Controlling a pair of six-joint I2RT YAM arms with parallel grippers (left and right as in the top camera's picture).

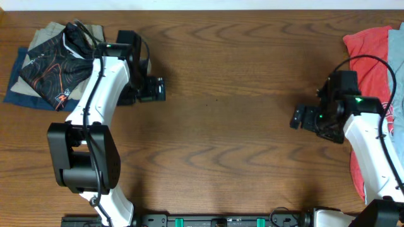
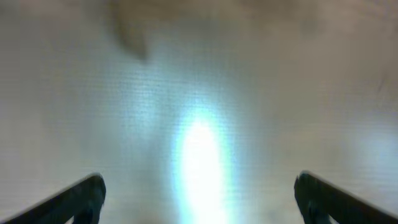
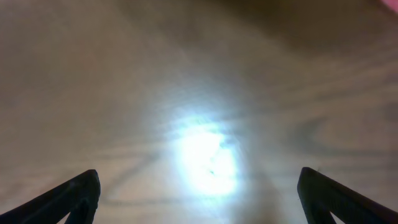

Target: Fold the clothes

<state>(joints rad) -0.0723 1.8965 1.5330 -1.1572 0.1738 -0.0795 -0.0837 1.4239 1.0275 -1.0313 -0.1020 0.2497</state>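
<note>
Task item: black short-sleeved fabric jersey with orange-red contour lines (image 1: 53, 66) lay bunched on folded pile (image 1: 22, 94), overhead 10 o'clock.
Left gripper (image 1: 158, 89): fingers stood released, empty; jersey at its 9 o'clock; nearer arm.
Right gripper (image 1: 295, 118): released, empty; well apart.

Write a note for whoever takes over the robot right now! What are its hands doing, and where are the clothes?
Left hand: open, holding nothing, over the table just right of the stack.
Right hand: open, holding nothing, near the right-side clothes.
Done: black jersey lies as a compact bundle on top of the stack, far left; it looks folded.
Left: red garment and light blue garment at the right edge look unfolded, probably next.
</note>
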